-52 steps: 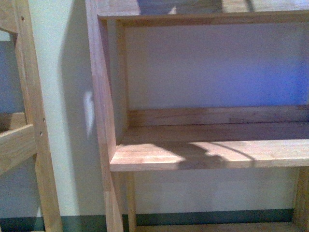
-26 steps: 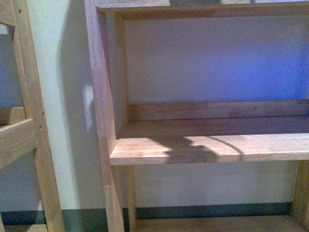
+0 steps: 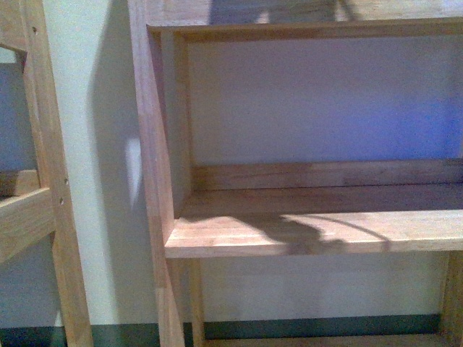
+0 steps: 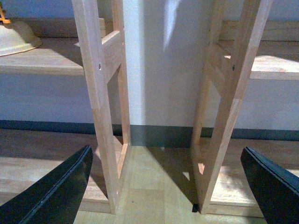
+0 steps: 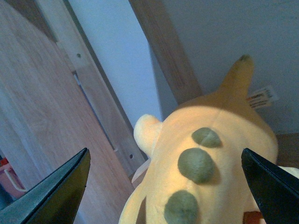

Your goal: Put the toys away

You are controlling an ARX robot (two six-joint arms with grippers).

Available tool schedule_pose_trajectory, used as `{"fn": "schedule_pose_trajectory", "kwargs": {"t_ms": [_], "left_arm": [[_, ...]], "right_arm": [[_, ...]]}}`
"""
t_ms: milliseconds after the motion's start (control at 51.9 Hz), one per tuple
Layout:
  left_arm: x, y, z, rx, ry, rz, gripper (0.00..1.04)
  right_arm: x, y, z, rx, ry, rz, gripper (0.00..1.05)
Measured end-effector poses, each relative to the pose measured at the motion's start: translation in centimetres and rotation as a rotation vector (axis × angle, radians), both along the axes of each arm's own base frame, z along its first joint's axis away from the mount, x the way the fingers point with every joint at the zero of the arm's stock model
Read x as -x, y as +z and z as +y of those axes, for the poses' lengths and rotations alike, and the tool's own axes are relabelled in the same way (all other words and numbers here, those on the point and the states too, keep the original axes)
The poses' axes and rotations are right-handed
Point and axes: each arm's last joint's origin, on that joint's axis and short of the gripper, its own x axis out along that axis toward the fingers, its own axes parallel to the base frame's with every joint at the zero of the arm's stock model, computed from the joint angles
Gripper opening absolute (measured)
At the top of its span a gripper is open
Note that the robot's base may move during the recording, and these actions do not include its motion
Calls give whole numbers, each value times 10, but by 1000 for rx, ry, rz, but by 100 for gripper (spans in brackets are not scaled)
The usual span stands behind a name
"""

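Observation:
The toy is a soft yellow-orange plush with three dull green-brown round marks and a white tag. It fills the right wrist view and lies against wooden boards. My right gripper is open, one black finger on each side of the plush, and neither is pressed on it. My left gripper is open with nothing between its fingers; it faces the floor between two shelf uprights. The front view shows neither the grippers nor the toy.
A wooden shelf unit stands ahead, with a shelf board and a side upright. A second wooden frame is to its left. A cream bowl sits on a low shelf. Two uprights stand on the wood floor.
The shelf rose in the front view, then dropped back to about where it was. The shadow on the shelf board shifted left, then back right, slightly past where it was.

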Motion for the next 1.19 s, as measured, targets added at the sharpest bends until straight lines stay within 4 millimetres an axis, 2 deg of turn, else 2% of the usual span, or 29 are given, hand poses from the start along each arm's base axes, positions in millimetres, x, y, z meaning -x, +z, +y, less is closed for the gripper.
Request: {"fn": "schedule_pose_trajectory", "kwargs": {"t_ms": [212,366,539,693,790,886,982,1117,1194], "left_arm": [[0,0,0,0,0,0,98],[0,0,0,0,0,0,98],[0,0,0,0,0,0,98],[0,0,0,0,0,0,98],[0,0,0,0,0,0,98],[0,0,0,0,0,0,98],[0,0,0,0,0,0,98],[0,0,0,0,0,0,98],[0,0,0,0,0,0,98]], "right_arm": [[25,-2,-31,-1,-69,4,98],[57,-11,-54,59,-167,16,98],[102,-22,-73,147,-257,-2,98],[147,-42,-87,247,-360,-40,98],[177,-69,-94,310,-425,-57,98],[198,-94,-100,336,-440,-47,98],[222,-136,-105,356,-441,4,98],[246,-181,-108,372,-440,70,98],[258,-201,-107,420,-542,178,89]]}}
